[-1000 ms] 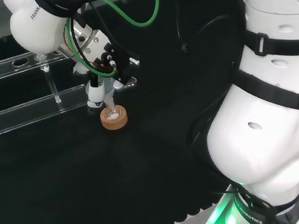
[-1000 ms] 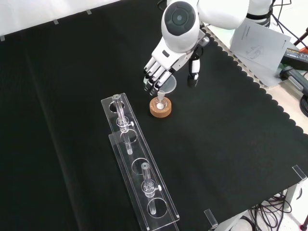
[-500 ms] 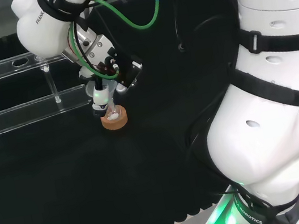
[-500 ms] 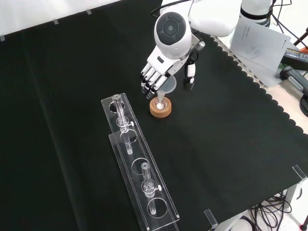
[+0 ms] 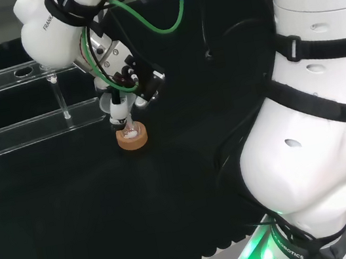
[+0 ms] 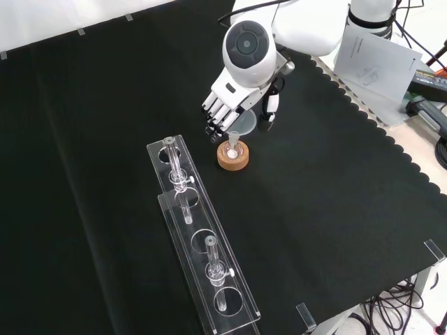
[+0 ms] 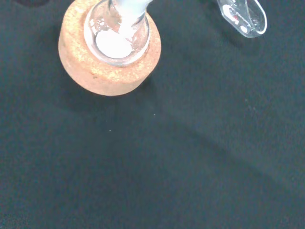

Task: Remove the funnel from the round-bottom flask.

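A small round-bottom flask (image 6: 232, 149) with white powder (image 7: 113, 44) in it stands in a cork ring (image 6: 232, 159) (image 5: 132, 138) (image 7: 107, 71) mid-cloth. A clear funnel (image 6: 242, 125) sits with its stem in the flask's neck. The hand (image 6: 228, 106) (image 5: 120, 85) hovers over the flask. Its fingers (image 6: 214, 125) point down on the funnel's left in the front view, and the thumb (image 6: 269, 117) is on its right. The fingers are only slightly bent. I cannot tell whether they touch the funnel.
A long clear rack (image 6: 187, 209) (image 5: 26, 124) with test tubes stands left of the flask in the front view. A small clear scoop-shaped piece (image 7: 243, 18) shows at the top right of the wrist view. Papers (image 6: 377, 56) lie beyond the cloth's scalloped edge.
The hand has shifted left in the front view, over the flask. The thumb has come closer to the funnel. Flask and ring have not moved.
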Controlling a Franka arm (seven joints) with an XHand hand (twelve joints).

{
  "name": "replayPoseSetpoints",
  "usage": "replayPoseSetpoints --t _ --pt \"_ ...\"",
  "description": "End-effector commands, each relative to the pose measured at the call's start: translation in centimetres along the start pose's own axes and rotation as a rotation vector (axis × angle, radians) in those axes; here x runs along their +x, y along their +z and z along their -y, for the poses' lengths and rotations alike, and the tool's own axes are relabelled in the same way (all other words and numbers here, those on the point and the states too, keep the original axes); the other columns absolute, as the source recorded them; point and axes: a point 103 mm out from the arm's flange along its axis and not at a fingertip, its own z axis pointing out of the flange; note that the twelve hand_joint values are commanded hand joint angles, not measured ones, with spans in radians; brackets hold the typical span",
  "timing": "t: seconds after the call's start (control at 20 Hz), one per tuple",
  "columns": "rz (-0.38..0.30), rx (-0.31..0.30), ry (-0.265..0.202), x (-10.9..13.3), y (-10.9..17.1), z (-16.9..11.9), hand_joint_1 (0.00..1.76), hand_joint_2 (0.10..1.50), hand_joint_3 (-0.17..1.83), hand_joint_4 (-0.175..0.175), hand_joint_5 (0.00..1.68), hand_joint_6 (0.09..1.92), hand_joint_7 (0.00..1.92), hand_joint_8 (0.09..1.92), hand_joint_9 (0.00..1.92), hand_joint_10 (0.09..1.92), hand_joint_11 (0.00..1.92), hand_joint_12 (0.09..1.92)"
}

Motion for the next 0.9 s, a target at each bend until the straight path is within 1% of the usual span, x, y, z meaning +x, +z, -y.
replayPoseSetpoints --t 0.05,0.2,0.35,0.55,0.65,0.9 --pt "0.033 -0.023 0.021 0.0 0.1 0.0 0.68 0.80 0.35 -0.033 0.47 0.09 0.41 0.68 0.75 0.56 0.43 1.39" --pt "0.044 -0.049 0.029 0.0 -0.1 0.1 0.70 0.82 0.39 -0.020 0.63 0.11 0.58 0.67 0.90 0.51 0.48 1.35" --pt "0.036 -0.067 0.034 -0.3 -0.6 0.3 0.71 0.83 0.41 -0.011 0.71 0.19 0.66 0.66 1.00 0.47 0.51 1.33" --pt "0.036 -0.077 0.042 -0.6 -1.3 0.7 0.71 0.84 0.42 -0.009 0.73 0.24 0.69 0.65 1.05 0.45 0.53 1.32" --pt "0.034 -0.080 0.049 -0.8 -1.5 0.8 0.71 0.84 0.42 -0.010 0.71 0.28 0.69 0.66 1.07 0.44 0.53 1.31" --pt "0.027 -0.095 0.063 -2.0 -3.3 2.3 0.71 0.83 0.43 -0.014 0.67 0.31 0.68 0.65 1.08 0.43 0.53 1.31"
